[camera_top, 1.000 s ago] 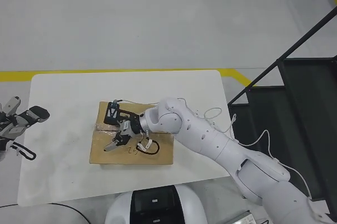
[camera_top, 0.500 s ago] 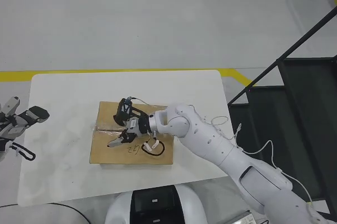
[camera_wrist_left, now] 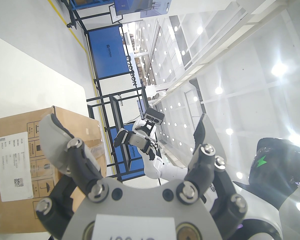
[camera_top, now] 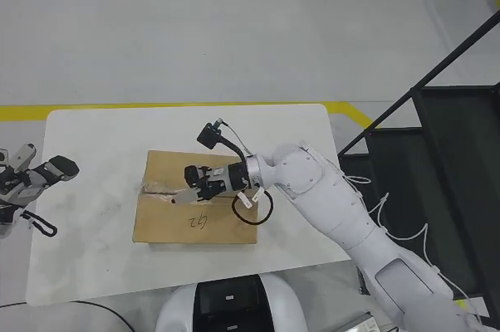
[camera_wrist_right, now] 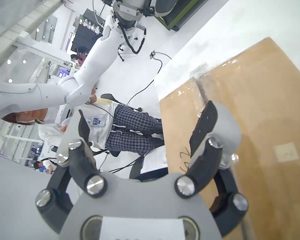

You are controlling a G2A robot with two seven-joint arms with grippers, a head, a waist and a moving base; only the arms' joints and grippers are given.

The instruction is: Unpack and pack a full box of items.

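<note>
A closed cardboard box (camera_top: 196, 217) lies in the middle of the white table (camera_top: 84, 249), its flaps meeting at a seam with clear tape (camera_top: 156, 189) wrinkled at the left end. My right gripper (camera_top: 190, 187) hovers open just over that seam, fingers pointing left. In the right wrist view the box (camera_wrist_right: 265, 96) lies under the open right gripper (camera_wrist_right: 145, 123), with one fingertip (camera_wrist_right: 208, 123) close to the taped seam (camera_wrist_right: 202, 86). My left gripper (camera_top: 41, 163) is open and empty beyond the table's left edge. The left wrist view has the left gripper (camera_wrist_left: 128, 131) open beside the box (camera_wrist_left: 17, 136).
A black stepped metal rack (camera_top: 449, 149) stands close to the table's right side. A yellow floor line (camera_top: 350, 108) runs behind the table. Bare table surface surrounds the box on all sides.
My right gripper has slid rightward along the box's seam, from near the left end toward the middle, and its wrist has tilted upward. The left arm has barely moved.
</note>
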